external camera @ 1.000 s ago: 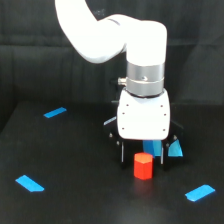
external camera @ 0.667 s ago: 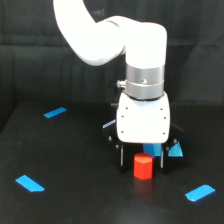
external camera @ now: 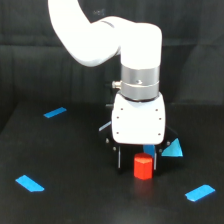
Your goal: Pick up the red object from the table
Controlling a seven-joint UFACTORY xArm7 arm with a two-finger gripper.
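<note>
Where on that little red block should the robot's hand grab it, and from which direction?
Probably by its two opposite upright sides, coming straight down from above. The red object stands upright on the table, with a flat top and a body narrower than the hand, whose dark fingers already hang on either side of it. The blue tape pieces lie flat and apart, so nothing blocks that descent.

Blue tape strips (external camera: 55, 112), black backdrop (external camera: 30, 60)

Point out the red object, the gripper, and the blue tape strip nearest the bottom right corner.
red object (external camera: 143, 167): exterior view, middle of its front face.
gripper (external camera: 138, 161): exterior view, midway between the two dark fingertips.
blue tape strip (external camera: 199, 192): exterior view, middle of the strip, on the table.
</note>
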